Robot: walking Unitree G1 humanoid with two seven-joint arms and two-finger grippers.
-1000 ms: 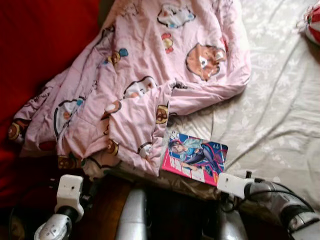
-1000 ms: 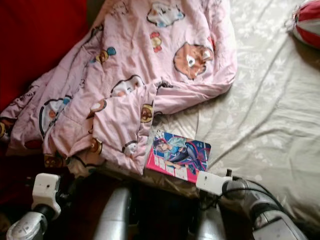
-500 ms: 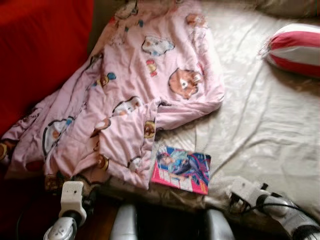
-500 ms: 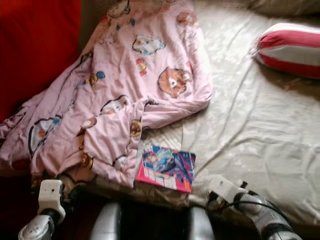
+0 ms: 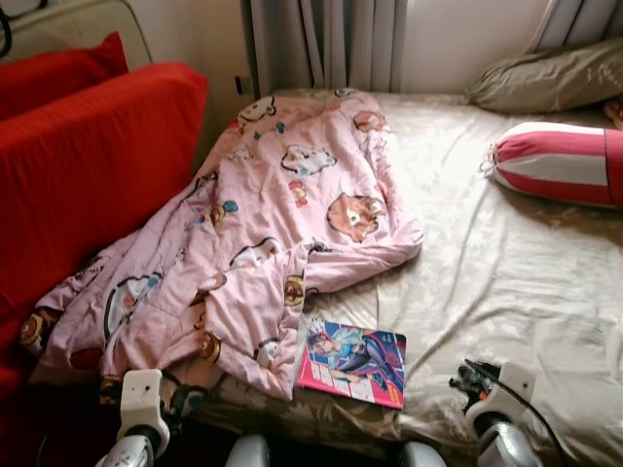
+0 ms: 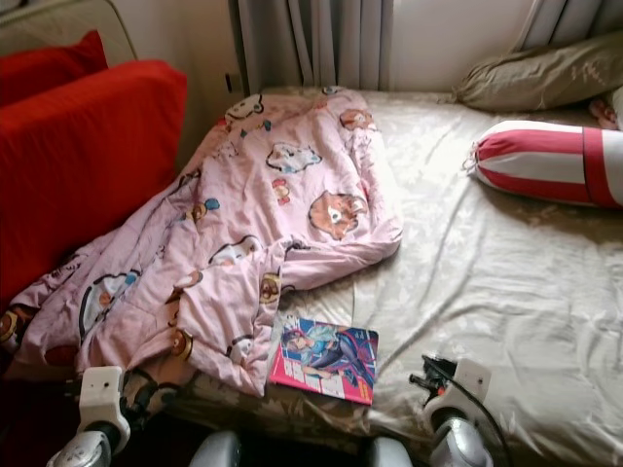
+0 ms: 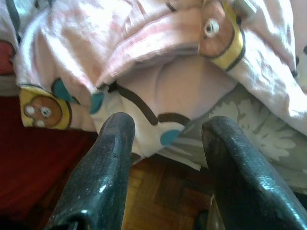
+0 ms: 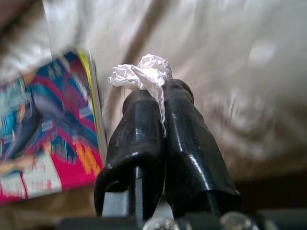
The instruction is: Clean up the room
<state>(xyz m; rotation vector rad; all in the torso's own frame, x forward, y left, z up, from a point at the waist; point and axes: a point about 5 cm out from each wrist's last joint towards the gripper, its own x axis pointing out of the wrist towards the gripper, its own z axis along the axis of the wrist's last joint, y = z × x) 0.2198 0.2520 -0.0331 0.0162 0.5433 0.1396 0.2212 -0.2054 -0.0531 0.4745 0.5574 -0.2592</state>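
Note:
My right gripper [image 8: 160, 96] is shut on a crumpled white paper wad [image 8: 144, 72], held over the bed's near edge beside a colourful magazine [image 8: 43, 129]. The magazine [image 5: 352, 360] lies flat on the beige sheet [image 5: 506, 282] near the front edge, its left side next to a pink cartoon-print blanket [image 5: 282, 224]. That blanket sprawls across the bed's left half and hangs over the edge. My left gripper [image 7: 165, 129] is open, empty, close to the blanket's hanging corner [image 7: 144, 96] above the wooden floor [image 7: 153, 191].
A red sofa [image 5: 88, 165] stands against the bed's left side. A red-and-white striped bolster [image 5: 555, 161] and a beige pillow [image 5: 545, 78] lie at the far right. Grey curtains [image 5: 326, 44] hang behind the bed. The sheet's right half is otherwise bare.
The camera has tilted up, so the pillows, curtains and sofa top have come into view and both arms sit lower in the picture. Blanket and magazine lie as before.

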